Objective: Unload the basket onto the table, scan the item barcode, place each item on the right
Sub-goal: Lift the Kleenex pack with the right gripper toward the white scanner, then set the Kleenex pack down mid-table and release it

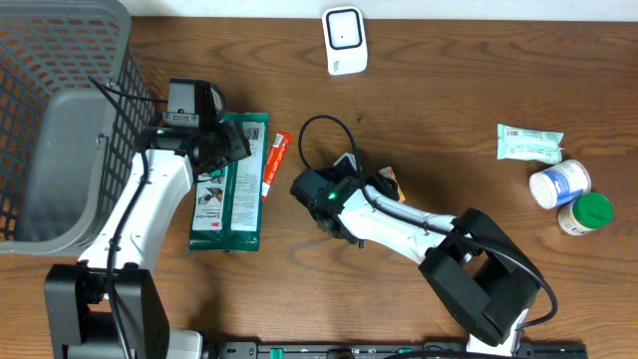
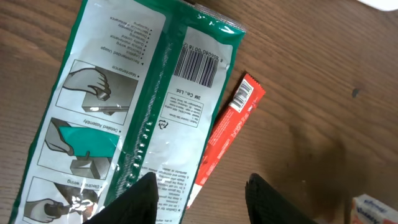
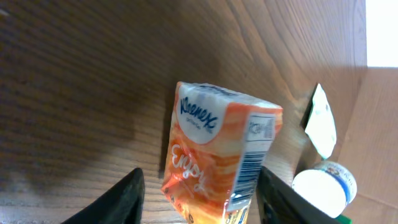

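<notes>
Both arms rise from bases at the near edge of the tabletop. The left arm stretches straight away from its base. The right arm leans across toward the middle with its elbow bent. The left gripper hangs well above a green pack, its fingers parted and holding nothing; one finger hovers over the pack's edge and the near end of a red strip lies between them. The right gripper points down at the tissue pack, the item with a barcode on its side panel. The pack sits on the wood near the tabletop's centre, and the fingers are spread to either side without clamping it. Its white top reads "Kleenex" above white script that I cannot make out. The green pack carries a barcode, the line "3M Co., Ltd", and drawn steps headed "Detailed Assembly"; the red strip has its own barcode at the far end. A mesh basket crowds the left edge beside the left arm. To the right, bare wood separates the tissue pack from a small packet, a blue-and-white tub and a green-lidded jar. The white scanner stands at the far edge, with clear wood between it and both grippers.
</notes>
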Robot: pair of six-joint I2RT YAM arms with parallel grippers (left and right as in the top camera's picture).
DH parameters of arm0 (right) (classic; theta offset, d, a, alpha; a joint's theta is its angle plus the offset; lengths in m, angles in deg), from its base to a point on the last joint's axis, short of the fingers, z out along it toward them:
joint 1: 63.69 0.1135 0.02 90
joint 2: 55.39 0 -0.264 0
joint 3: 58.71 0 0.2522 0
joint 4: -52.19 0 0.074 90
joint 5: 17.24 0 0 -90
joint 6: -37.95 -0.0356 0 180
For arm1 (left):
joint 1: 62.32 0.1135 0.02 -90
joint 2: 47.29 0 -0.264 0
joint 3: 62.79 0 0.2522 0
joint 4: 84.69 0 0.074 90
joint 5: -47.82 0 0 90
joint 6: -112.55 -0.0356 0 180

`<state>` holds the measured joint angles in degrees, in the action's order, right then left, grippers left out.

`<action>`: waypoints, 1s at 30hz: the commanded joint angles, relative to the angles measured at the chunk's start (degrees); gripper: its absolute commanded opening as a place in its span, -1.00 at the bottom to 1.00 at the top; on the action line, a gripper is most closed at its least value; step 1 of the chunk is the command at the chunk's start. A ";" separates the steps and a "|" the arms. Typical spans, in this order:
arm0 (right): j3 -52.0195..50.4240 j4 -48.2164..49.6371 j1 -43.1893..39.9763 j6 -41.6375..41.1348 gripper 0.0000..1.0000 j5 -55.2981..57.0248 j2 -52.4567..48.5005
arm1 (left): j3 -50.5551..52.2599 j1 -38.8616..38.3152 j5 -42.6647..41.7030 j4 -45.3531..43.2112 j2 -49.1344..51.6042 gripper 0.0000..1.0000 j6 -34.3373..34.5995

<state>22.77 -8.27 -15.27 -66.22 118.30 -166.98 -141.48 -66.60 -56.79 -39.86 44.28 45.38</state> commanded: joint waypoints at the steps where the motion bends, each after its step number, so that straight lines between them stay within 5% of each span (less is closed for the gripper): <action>1: 0.15 0.04 0.33 -0.55 0.12 0.02 -0.02 | -0.17 0.09 1.03 0.15 -0.22 -0.03 0.37; 15: 0.26 1.38 -0.04 -0.55 0.44 -0.70 0.20 | -0.17 0.09 1.03 0.15 -0.22 -0.03 0.26; 24: 11.30 -0.50 -6.03 1.51 0.46 -13.11 4.02 | -0.17 0.09 1.86 0.37 -0.22 -0.01 -0.07; 30: 19.52 -0.20 -11.19 2.23 0.40 -31.36 8.37 | -0.17 0.09 1.86 1.95 -0.22 0.00 -2.67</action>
<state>38.51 -8.67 -24.16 -64.63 99.04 -162.43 -141.48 -66.60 -55.65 -38.68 44.28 44.79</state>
